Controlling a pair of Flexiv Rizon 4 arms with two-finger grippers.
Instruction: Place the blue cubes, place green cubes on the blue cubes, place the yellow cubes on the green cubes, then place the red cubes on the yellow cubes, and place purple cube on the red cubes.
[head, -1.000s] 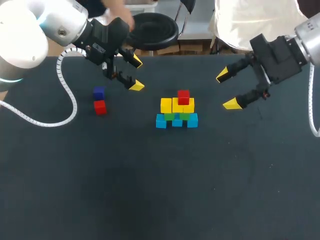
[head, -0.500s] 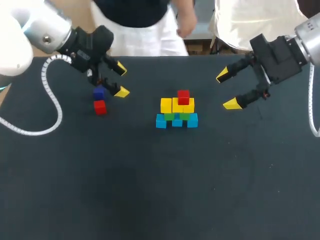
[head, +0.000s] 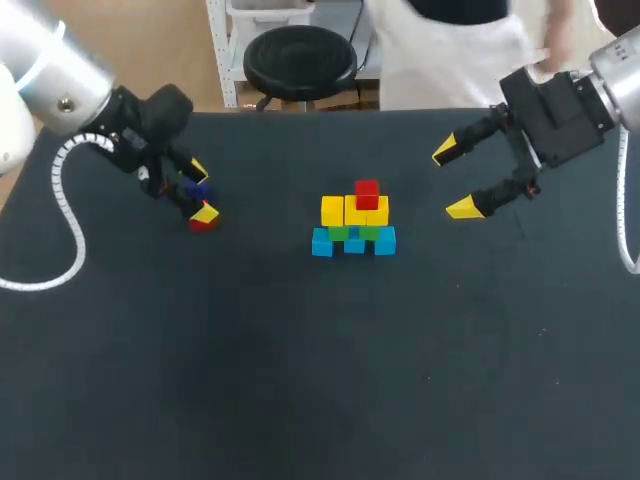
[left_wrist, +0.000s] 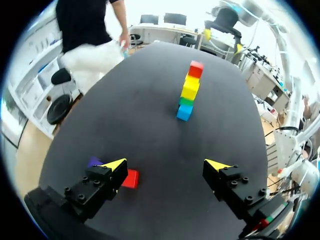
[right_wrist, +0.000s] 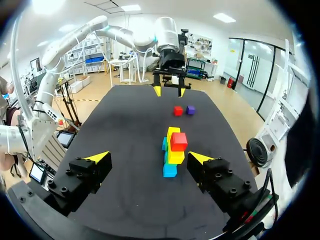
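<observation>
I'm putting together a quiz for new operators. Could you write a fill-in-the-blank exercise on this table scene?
1. The stack is topped by a ___ cube.
2. Its bottom cubes are ___.
3. The purple cube and a loose red cube rest on the ___, not on the stack.
4. The left gripper and right gripper are both ___ (open or shut).
Missing words: red; blue; table; open.
</observation>
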